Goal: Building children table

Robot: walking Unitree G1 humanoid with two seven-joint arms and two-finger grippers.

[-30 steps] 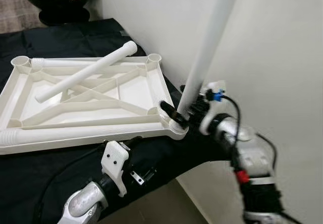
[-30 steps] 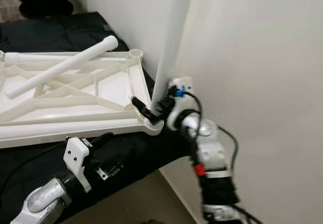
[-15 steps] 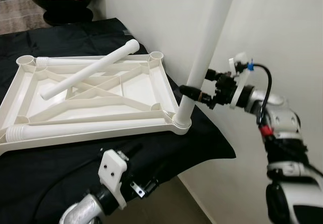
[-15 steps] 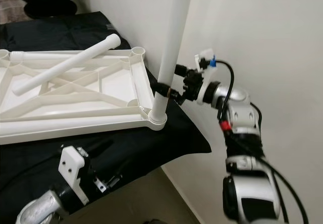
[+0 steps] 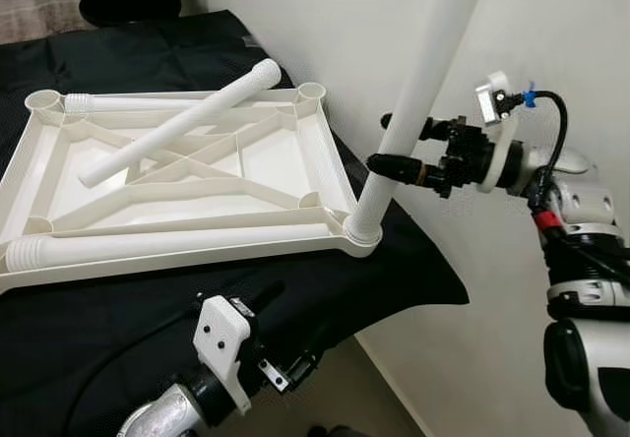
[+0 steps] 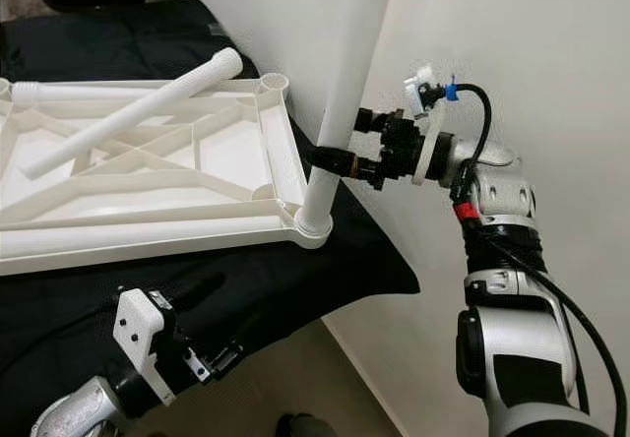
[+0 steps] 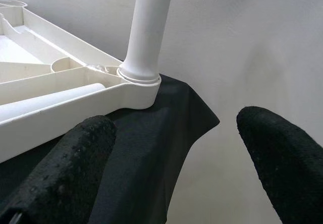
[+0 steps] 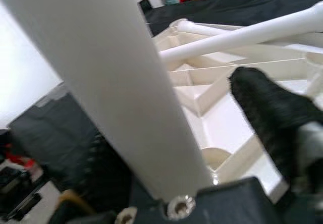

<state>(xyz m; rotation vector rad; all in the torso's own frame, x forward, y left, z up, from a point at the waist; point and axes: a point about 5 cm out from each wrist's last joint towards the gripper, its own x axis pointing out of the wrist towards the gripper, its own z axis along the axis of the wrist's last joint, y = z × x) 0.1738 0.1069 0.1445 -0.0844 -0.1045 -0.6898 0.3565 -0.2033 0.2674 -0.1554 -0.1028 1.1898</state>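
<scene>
Right gripper (image 5: 392, 145) has its fingers set around the upright leg (image 5: 418, 102), which stands in the tabletop's (image 5: 177, 181) near corner socket just below. Left gripper (image 7: 171, 148) hangs wide apart, holding nothing, facing that corner.

Silver jointed arms, black-fingered right claw (image 5: 392, 144), white wrist brackets, black cable, blue clip, red band.
</scene>
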